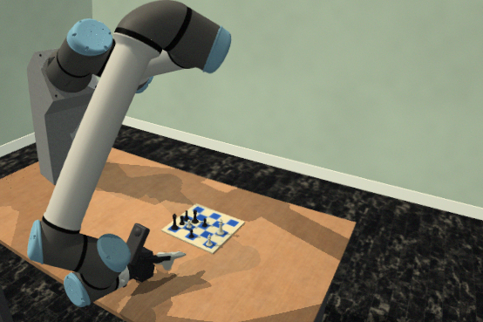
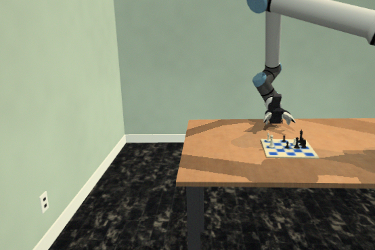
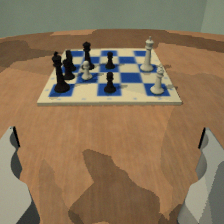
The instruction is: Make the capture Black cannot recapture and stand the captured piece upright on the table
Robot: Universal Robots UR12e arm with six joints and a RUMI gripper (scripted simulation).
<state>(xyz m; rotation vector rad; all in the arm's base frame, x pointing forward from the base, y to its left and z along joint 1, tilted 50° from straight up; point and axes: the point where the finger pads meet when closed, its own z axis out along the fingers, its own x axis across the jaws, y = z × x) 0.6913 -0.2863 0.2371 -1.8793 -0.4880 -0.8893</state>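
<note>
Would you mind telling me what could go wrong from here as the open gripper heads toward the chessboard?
1. The black pieces stand tightly clustered at one side of the chessboard; the wide-open gripper may well knock a neighbour when reaching in.
2. A small white pawn sits among those black pieces, easy to topple.
3. The gripper hangs low over the table, so a flat approach might clip the board's edge and shift everything.
</note>
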